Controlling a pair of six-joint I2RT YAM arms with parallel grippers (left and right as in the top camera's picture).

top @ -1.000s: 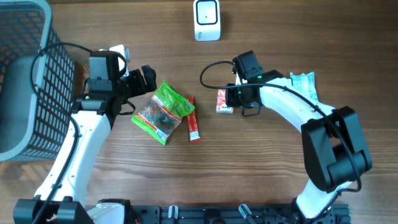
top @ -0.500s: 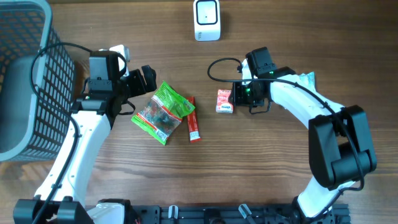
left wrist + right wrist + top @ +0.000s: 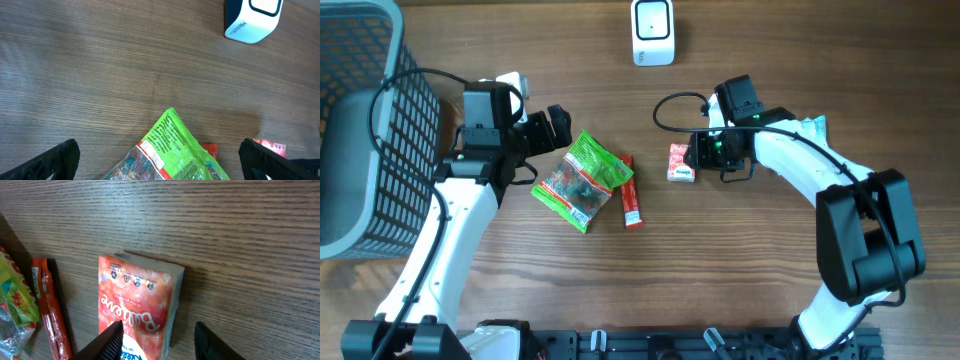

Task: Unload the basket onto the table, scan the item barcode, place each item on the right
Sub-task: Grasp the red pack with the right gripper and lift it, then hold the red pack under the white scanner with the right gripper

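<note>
So you've got the wooden table point(image 3: 770, 60) carrying everything, and I'll place stuff off the white scanner point(image 3: 652, 32), which stands at the table's far edge, roughly mid-width.

Biggest item is the grey mesh basket point(image 3: 360, 130), way off to the scanner's left at the table's edge.

Your left hand point(image 3: 160, 162) is spread wide and holds nothing. It hangs left of the scanner and nearer the robot, between the scanner and the basket. In its wrist view the green snack bag point(image 3: 582, 180) pokes a corner up between the fingers. That bag lies flat, a bit left of the scanner and well toward the robot.

Your right hand point(image 3: 160, 342) sits slightly right of the scanner, also toward the robot. It's part-way open, not clamped on anything.

A teal packet point(image 3: 810, 135) lies further right of the scanner, partly hidden under your right arm.

The red stick pack point(image 3: 631, 192) lies just below-left of the scanner's line, touching the green bag's right edge.

The item to scan, the pink tissue pack point(image 3: 137, 305), lies flat on the table almost straight toward the robot from the scanner, well apart from it. Its near end reaches between your right fingers. One fingertip is at its edge, can't tell if it touches. The other stands clear of it.
</note>
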